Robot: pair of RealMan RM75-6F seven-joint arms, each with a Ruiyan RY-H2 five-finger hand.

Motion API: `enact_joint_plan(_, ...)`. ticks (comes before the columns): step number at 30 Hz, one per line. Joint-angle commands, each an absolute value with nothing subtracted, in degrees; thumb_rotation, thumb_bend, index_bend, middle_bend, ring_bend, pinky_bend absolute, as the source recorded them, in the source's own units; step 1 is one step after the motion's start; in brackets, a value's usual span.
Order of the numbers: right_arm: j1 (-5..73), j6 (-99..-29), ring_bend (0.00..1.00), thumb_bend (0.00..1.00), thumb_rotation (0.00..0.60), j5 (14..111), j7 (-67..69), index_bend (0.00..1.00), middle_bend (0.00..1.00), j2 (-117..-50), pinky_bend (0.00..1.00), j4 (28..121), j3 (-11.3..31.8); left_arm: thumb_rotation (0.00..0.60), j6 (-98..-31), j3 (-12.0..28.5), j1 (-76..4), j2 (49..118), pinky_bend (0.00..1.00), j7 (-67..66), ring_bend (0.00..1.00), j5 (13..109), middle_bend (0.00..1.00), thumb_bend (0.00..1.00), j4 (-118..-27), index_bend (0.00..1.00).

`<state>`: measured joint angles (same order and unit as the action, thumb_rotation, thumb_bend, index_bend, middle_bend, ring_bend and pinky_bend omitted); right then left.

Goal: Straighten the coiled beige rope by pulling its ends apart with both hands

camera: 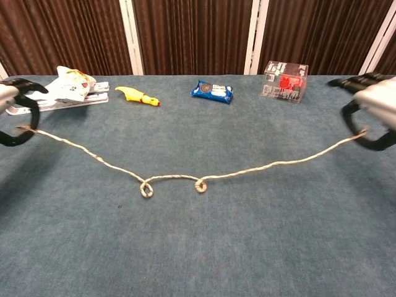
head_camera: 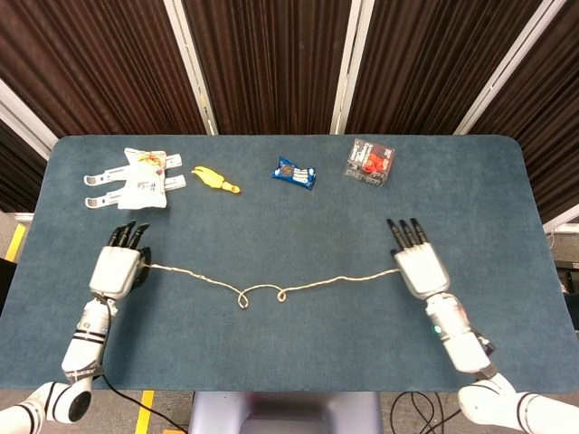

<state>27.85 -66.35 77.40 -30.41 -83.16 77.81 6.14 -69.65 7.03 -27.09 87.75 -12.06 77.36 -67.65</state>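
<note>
The beige rope (head_camera: 271, 289) (camera: 179, 178) stretches across the blue table, sagging toward me in the middle, with two small loops left near its centre. My left hand (head_camera: 115, 268) (camera: 13, 111) pinches the rope's left end just above the table. My right hand (head_camera: 419, 268) (camera: 371, 111) pinches the right end at about the same height. In the chest view both hands sit at the frame edges and are partly cut off.
Along the far side of the table (head_camera: 507, 208) lie a white bag on a white tool (head_camera: 136, 179), a yellow toy (head_camera: 215, 179), a blue snack packet (head_camera: 295, 172) and a clear box with red contents (head_camera: 369, 162).
</note>
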Motion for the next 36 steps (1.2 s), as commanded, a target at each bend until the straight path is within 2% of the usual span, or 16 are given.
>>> enact_joint_plan(1, 26.21, -67.71, 0.00, 0.55, 0.600, 76.47, -27.91, 0.79, 0.10, -80.57, 0.00, 78.12, 6.53, 0.600, -70.12, 6.95, -26.09, 86.54, 0.12, -11.02, 0.00, 76.94, 0.10, 0.43, -67.17, 0.59)
enact_joint_plan(11, 23.62, -67.35, 0.00, 0.55, 0.600, 73.82, -21.07, 0.79, 0.10, -78.01, 0.00, 73.92, 6.64, 0.600, -70.33, 5.20, -24.30, 84.92, 0.12, -9.92, 0.00, 77.88, 0.10, 0.43, -67.31, 0.59)
enact_joint_plan(25, 23.27, -63.41, 0.00, 0.55, 0.600, 71.86, -15.12, 0.79, 0.10, -82.37, 0.00, 62.46, 6.48, 0.600, -66.68, 5.59, -25.76, 88.53, 0.13, -11.44, 0.00, 76.78, 0.10, 0.43, -62.59, 0.59)
enact_joint_plan(36, 22.91, -62.18, 0.00, 0.55, 0.600, 71.53, -13.82, 0.79, 0.10, -83.88, 0.00, 58.32, 6.45, 0.600, -65.18, 5.35, -25.79, 89.95, 0.13, -9.79, 0.00, 76.52, 0.10, 0.43, -59.65, 0.59)
